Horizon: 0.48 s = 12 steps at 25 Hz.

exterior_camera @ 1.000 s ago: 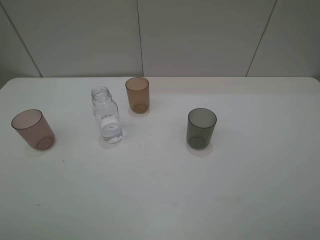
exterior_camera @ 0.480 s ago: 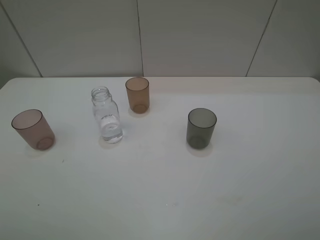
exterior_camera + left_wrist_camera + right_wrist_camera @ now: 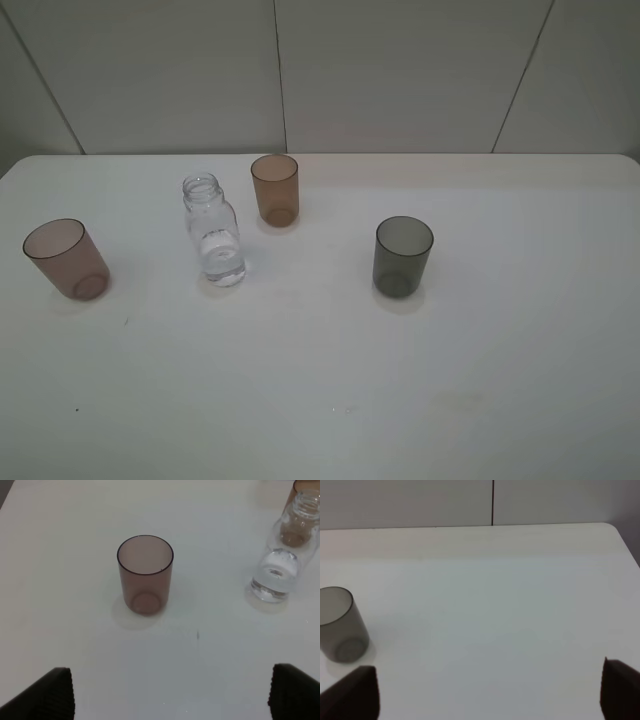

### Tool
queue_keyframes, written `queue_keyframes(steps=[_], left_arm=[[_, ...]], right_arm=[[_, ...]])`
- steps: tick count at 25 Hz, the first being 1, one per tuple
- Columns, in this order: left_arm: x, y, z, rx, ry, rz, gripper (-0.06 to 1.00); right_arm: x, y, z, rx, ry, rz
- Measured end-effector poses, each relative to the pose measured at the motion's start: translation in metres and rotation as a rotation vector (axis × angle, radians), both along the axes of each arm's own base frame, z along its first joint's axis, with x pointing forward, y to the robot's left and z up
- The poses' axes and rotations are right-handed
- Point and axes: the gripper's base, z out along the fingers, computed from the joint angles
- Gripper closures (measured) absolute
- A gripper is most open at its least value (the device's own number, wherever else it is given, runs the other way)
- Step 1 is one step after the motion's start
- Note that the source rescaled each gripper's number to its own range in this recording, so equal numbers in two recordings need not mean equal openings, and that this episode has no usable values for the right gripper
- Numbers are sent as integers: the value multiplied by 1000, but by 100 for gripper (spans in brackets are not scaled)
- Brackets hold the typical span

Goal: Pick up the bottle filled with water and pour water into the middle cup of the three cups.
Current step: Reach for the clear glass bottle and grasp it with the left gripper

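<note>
My left gripper (image 3: 172, 694) is spread wide and empty, with the pinkish-brown cup (image 3: 145, 575) ahead of it. My right gripper (image 3: 487, 690) is just as wide and empty, near the dark grey cup (image 3: 340, 625). In the high view the bottle (image 3: 214, 232) stands upright on the desk (image 3: 400, 380), left of centre and partly filled. The middle cup (image 3: 275, 189) stands behind it toward upper centre, close but apart.

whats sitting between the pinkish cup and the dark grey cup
The bottle stands between the pinkish-brown cup and the dark grey cup, nearer the pinkish one; the middle cup is just behind it. The exterior high view shows it.
</note>
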Motion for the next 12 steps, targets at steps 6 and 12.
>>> queue_keyframes(steps=[6,12], left_arm=[[0,0,0,0,0,0,-6],[7,-2,13,-15,-71,-56,-6]], right_arm=[[0,0,0,0,0,0],[0,0,0,0,0,0]])
